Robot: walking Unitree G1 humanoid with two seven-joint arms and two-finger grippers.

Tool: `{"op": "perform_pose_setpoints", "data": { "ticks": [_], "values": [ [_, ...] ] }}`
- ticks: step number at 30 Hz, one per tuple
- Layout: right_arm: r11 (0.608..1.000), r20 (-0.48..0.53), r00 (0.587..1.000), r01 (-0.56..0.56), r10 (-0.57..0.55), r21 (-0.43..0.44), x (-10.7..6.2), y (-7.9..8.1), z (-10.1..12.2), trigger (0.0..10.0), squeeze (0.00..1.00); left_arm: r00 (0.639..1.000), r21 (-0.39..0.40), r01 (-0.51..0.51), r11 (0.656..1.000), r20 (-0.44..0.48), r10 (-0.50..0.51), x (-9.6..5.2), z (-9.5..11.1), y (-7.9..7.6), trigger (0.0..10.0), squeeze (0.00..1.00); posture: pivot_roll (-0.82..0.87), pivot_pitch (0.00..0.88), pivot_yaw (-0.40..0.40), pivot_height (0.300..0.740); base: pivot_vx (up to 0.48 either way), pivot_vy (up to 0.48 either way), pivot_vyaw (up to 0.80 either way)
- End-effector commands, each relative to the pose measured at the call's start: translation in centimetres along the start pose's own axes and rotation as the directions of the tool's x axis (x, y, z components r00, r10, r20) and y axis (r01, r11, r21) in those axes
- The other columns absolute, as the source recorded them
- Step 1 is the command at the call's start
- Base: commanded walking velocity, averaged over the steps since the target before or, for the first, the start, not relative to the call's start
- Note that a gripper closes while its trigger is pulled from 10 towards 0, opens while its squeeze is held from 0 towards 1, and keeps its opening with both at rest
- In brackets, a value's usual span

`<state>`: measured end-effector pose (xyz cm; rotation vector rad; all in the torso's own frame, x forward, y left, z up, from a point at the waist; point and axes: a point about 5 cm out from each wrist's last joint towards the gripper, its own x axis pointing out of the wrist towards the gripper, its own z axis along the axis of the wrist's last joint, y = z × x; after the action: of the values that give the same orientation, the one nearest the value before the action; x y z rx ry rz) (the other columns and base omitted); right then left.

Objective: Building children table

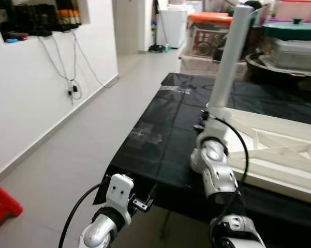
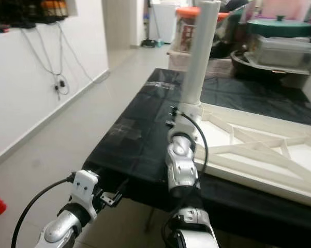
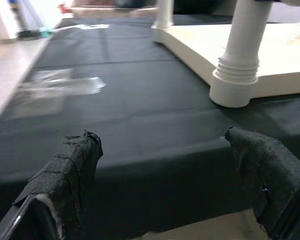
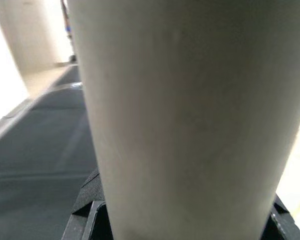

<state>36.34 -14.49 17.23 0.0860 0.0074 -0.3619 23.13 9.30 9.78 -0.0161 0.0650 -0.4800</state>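
My right claw pinches the white leg standing on the tabletop. My left claw is spread wide by the black cloth.

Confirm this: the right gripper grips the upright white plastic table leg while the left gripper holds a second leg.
Not quite. The right gripper does grip the upright white plastic table leg, but the left gripper is open and empty over the black cloth-covered table, as the left wrist view shows.
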Motion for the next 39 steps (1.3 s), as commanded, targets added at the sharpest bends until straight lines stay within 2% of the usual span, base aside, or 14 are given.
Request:
{"op": "perform_pose_setpoints", "data": {
  "ticks": [1,2,3,5,9,10,13,15,20,26,29,31,34,39],
  "values": [
    [0.988,-0.071,0.993,-0.087,0.097,0.127,-1.7,3.3,-2.1,7.2,0.00,1.000,0.006,0.002,1.000,-0.004,-0.002,-0.1,-0.2,-0.1,10.0,0.00,0.11,0.000,-0.043,0.740,0.000,0.000,0.00],
    [0.988,-0.071,0.993,-0.087,0.097,0.127,-1.7,3.3,-2.1,7.2,0.00,1.000,0.006,0.002,1.000,-0.004,-0.002,-0.1,-0.2,-0.1,10.0,0.00,0.11,0.000,-0.043,0.740,0.000,0.000,0.00],
    [0.977,-0.045,0.983,-0.169,0.176,0.128,-1.8,4.1,-2.1,10.0,0.97,1.000,0.006,0.001,1.000,-0.004,-0.001,-0.1,-0.2,-0.1,10.0,0.00,0.11,0.000,-0.041,0.740,0.000,0.000,0.00],
    [0.968,-0.030,0.974,-0.221,0.226,0.123,-1.8,4.5,-2.2,10.0,1.00,1.000,0.006,0.000,1.000,-0.004,0.000,-0.1,-0.2,-0.1,10.0,0.00,0.11,0.000,-0.041,0.740,0.000,0.000,0.00],
    [0.941,0.020,0.946,-0.323,0.322,0.102,-1.5,4.1,-1.5,10.0,0.87,1.000,0.004,0.003,1.000,-0.004,-0.003,-0.1,-0.2,-0.2,10.0,0.00,0.11,0.000,-0.036,0.740,0.000,0.000,0.00],
    [0.901,0.031,0.910,-0.415,0.414,0.124,-1.2,4.2,-1.3,10.0,0.00,1.000,0.003,0.003,1.000,-0.004,-0.002,-0.1,-0.2,-0.1,10.0,0.00,0.11,0.000,-0.038,0.740,0.000,0.000,0.00],
    [0.746,0.015,0.757,-0.647,0.653,0.155,-0.3,4.0,-1.0,10.0,0.00,1.000,0.002,0.003,1.000,-0.003,-0.003,0.0,-0.1,-0.1,10.0,0.00,0.11,0.000,-0.037,0.740,0.000,0.000,0.00],
    [0.746,0.015,0.757,-0.647,0.653,0.155,-0.3,4.0,-1.0,10.0,0.00,1.000,0.002,0.003,1.000,-0.003,-0.003,0.0,-0.1,-0.1,10.0,0.00,0.11,0.000,-0.037,0.740,0.000,0.000,0.00],
    [0.302,-0.106,0.291,-0.947,0.951,0.110,0.0,3.3,-0.2,10.0,0.00,1.000,0.003,0.005,1.000,-0.001,-0.005,0.1,-0.1,-0.1,10.0,0.00,0.12,0.000,-0.043,0.740,0.000,0.000,0.00],
    [-0.030,-0.213,-0.049,-0.995,0.976,0.091,-1.1,4.5,0.2,10.0,0.00,1.000,0.008,-0.009,1.000,0.002,0.008,0.0,0.0,-0.1,10.0,0.00,0.15,0.000,-0.063,0.740,0.000,0.000,0.00],
    [-0.086,-0.225,-0.103,-0.993,0.969,0.084,-1.4,5.3,0.3,10.0,0.00,1.000,0.010,-0.012,1.000,0.002,0.012,-0.1,0.1,-0.1,10.0,0.00,0.16,0.000,-0.066,0.740,0.000,0.000,0.00],
    [-0.129,-0.211,-0.145,-0.987,0.967,0.092,-1.8,6.1,0.5,2.3,0.00,1.000,0.011,-0.014,1.000,0.002,0.014,-0.2,0.1,-0.1,10.0,0.00,0.16,0.000,-0.065,0.740,0.000,0.000,0.00],
    [-0.148,-0.204,-0.166,-0.984,0.965,0.101,-1.9,6.2,0.5,0.0,0.00,1.000,0.012,-0.014,1.000,0.002,0.014,-0.2,0.1,-0.1,10.0,0.00,0.16,0.000,-0.065,0.740,0.000,0.000,0.00],
    [0.015,-0.183,0.014,-1.000,0.983,-0.001,-1.1,6.0,0.3,0.0,0.00,1.000,0.009,-0.012,1.000,0.000,0.012,-0.2,0.1,-0.1,10.0,0.00,0.15,0.000,-0.065,0.740,0.000,0.000,0.00]
  ]
}}
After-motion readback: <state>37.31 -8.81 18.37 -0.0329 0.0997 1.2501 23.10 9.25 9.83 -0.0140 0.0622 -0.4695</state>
